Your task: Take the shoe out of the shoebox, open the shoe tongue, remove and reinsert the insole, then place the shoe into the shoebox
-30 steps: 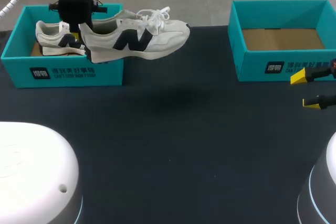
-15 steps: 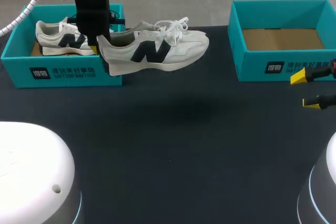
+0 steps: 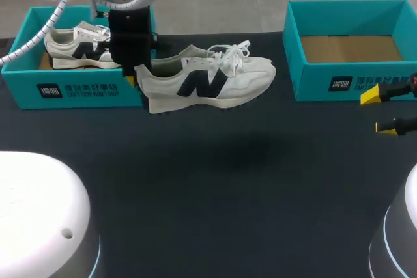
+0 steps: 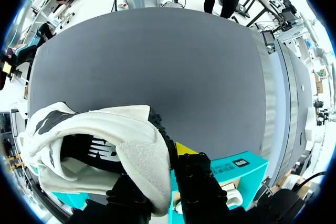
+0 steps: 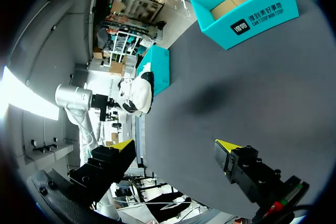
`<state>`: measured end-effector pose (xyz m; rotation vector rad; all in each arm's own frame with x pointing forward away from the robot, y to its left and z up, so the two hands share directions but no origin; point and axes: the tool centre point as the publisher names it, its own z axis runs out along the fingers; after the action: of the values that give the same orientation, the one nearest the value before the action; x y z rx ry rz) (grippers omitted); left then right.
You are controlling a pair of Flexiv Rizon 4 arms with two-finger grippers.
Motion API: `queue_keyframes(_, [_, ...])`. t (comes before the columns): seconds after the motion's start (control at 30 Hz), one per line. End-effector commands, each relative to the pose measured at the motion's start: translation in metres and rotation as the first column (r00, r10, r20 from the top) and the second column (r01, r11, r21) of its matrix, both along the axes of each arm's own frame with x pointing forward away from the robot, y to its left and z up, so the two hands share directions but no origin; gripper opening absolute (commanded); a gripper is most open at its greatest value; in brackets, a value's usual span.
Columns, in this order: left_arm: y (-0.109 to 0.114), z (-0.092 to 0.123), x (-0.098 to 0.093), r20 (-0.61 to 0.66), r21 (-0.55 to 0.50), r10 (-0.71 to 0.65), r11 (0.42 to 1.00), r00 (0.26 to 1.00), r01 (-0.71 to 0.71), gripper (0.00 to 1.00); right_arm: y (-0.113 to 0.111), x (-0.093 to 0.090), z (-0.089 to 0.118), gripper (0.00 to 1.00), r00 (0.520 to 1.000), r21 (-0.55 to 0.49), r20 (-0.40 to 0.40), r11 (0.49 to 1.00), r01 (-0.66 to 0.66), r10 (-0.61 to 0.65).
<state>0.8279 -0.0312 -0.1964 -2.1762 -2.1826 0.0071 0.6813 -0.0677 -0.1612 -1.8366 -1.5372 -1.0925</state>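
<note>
From the head view, my left gripper [image 3: 135,80] is clamped on the heel of the shoe [image 3: 208,83], which hangs in the air over the dark table [image 3: 228,180], toe pointing toward the middle, just beside the left box [image 3: 78,92]. That box holds a second shoe [image 3: 75,47]. The right box [image 3: 326,84] shows only its bare cardboard floor. My right gripper [image 3: 379,111] sits at the table's right edge in front of that box, fingers apart, nothing between them.

In the left wrist view, the padded heel collar of the shoe [image 4: 105,140] is pinched between the left gripper's [image 4: 163,174] fingers, with the rest of the shoe sticking out to the left. My worry is this hold: all the weight hangs off a soft collar, so the shoe could pivot or slip out if I set it down roughly.

In the right wrist view, the right gripper [image 5: 176,148] stands wide open over bare table, the right box [image 5: 247,3] well ahead and the shoe [image 5: 135,95] far off beside the left box [image 5: 160,69].
</note>
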Motion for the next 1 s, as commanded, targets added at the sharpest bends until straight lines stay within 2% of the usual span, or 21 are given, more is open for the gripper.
queue_keyframes(0.03, [-0.007, -0.004, -0.009, 0.009, -0.002, -0.012, 1.0, 1.0, 0.012, 0.0, 0.001, -0.001, 0.0, 1.0, 1.0, -0.003, -0.001, 1.0, 0.003, -0.003])
queue_keyframes(0.33, [-0.017, -0.013, -0.02, -0.002, -0.003, -0.036, 0.999, 0.999, 0.036, 0.0, 0.001, -0.001, 0.0, 1.0, 1.0, -0.003, -0.001, 1.0, 0.003, -0.003])
queue_keyframes(1.0, [-0.019, -0.016, -0.021, -0.003, 0.009, -0.041, 0.999, 0.999, 0.041, 0.0, 0.001, -0.001, 0.0, 1.0, 1.0, -0.003, -0.001, 1.0, 0.003, -0.003])
